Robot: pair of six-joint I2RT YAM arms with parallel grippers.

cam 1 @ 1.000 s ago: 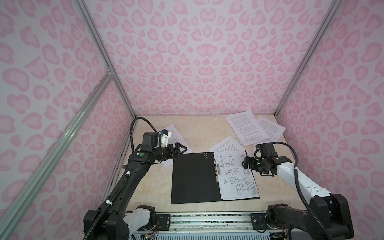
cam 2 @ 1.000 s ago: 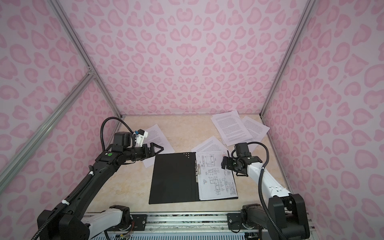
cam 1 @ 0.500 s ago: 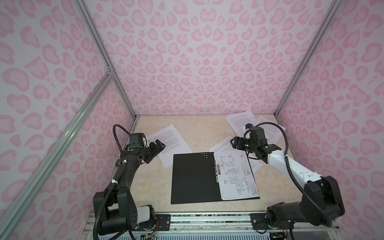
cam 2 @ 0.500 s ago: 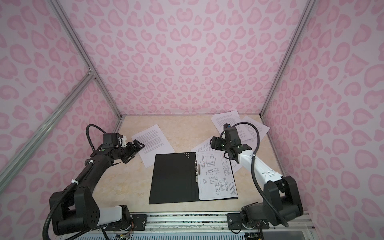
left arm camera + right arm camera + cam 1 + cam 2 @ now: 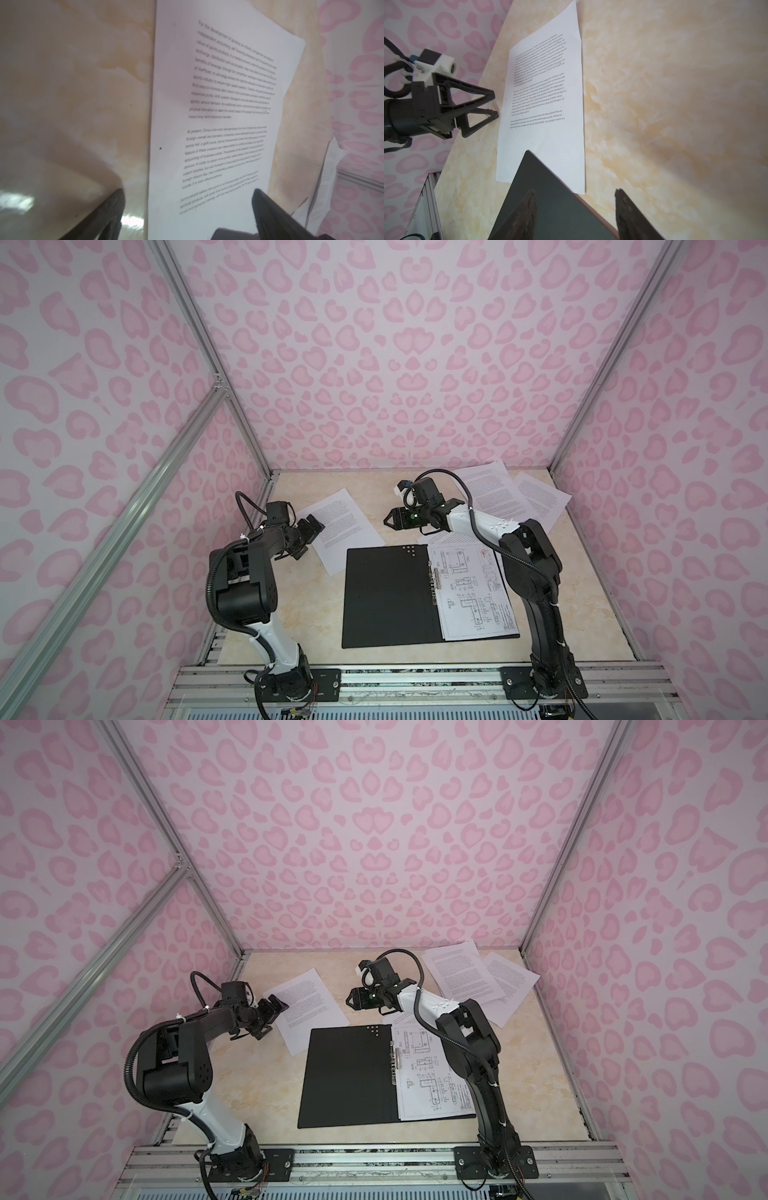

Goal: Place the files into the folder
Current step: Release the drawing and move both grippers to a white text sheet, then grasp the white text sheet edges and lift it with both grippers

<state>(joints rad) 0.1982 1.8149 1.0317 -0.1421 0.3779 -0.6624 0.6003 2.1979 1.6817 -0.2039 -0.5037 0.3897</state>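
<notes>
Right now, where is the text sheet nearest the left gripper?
In both top views the text sheet lies flat left of centre, right beside the left gripper, its near corner tucked under the folder's far left corner.

free: bare table (image 5: 311, 614) left of folder (image 5: 386, 597) | blocked: far-right files (image 5: 494, 493), right arm (image 5: 528, 560)

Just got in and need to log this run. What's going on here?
A robot is filing loose sheets into a folder that lies open. One drawing sheet lies in its right half. The left end effector is open beside a text sheet left of the folder. The right end effector hovers open past the folder's far edge, holding nothing. More sheets wait at the back right.
</notes>
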